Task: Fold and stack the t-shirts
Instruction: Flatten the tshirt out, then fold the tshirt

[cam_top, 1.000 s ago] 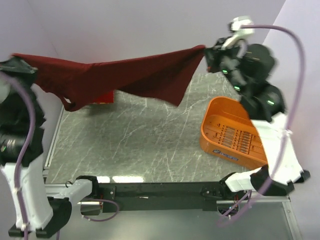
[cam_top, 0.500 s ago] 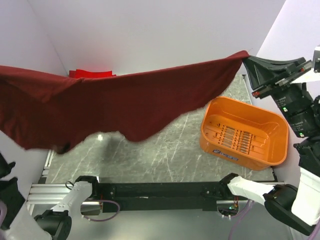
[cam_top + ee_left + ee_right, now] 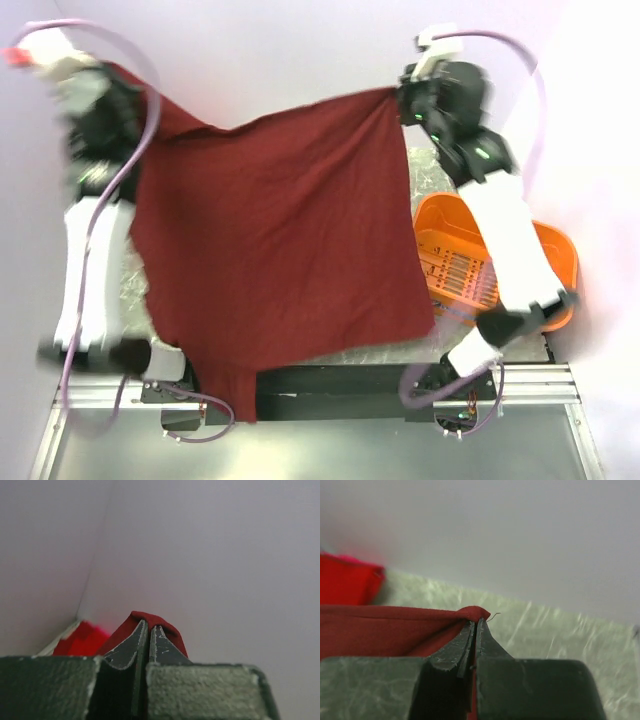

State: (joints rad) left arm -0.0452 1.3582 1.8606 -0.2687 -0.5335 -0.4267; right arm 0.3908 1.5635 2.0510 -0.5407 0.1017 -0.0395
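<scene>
The dark maroon t-shirt [image 3: 280, 240] hangs spread out in the air between both arms and covers most of the table in the top view. My left gripper [image 3: 128, 78] is shut on its top left corner, and the cloth wraps over the fingertips in the left wrist view [image 3: 150, 620]. My right gripper [image 3: 400, 95] is shut on its top right corner, seen in the right wrist view [image 3: 475, 615]. A bright red t-shirt [image 3: 347, 582] lies at the back of the table; it also shows in the left wrist view [image 3: 80, 639].
The orange plastic basket [image 3: 555, 260] sits at the right of the table, partly behind my right arm. The grey marbled tabletop [image 3: 430, 165] shows beside the shirt. White walls close the back and both sides.
Both arms have swung down and back from their wide spread. The maroon shirt has gone from a stretched horizontal band to a wide sheet hanging down over the table.
</scene>
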